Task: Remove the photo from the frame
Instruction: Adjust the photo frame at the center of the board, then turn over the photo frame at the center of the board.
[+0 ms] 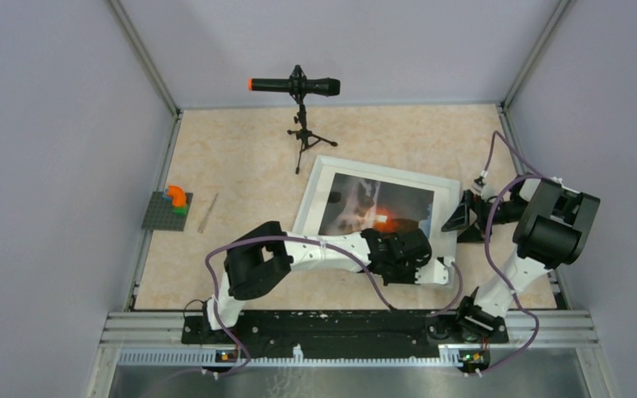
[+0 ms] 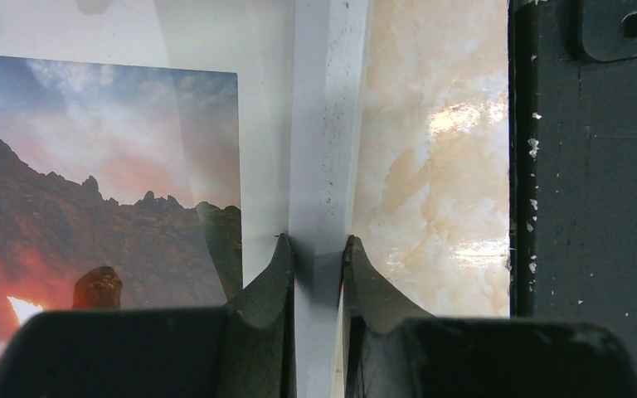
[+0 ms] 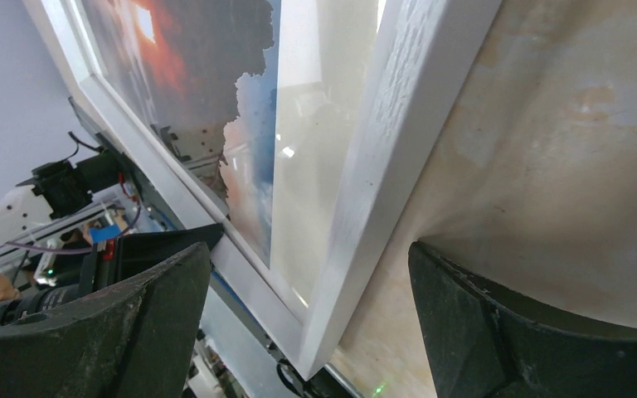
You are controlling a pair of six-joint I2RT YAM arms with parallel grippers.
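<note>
Astride the frame (image 2: 315, 166), left gripper (image 2: 317, 245) clamped, right gripper (image 3: 308, 249) spread at middle of right side

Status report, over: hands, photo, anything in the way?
Left hand pinching frame near edge. Right hand open at frame's right side. Photo in frame, face up. Mic stand close to far corner.
</note>
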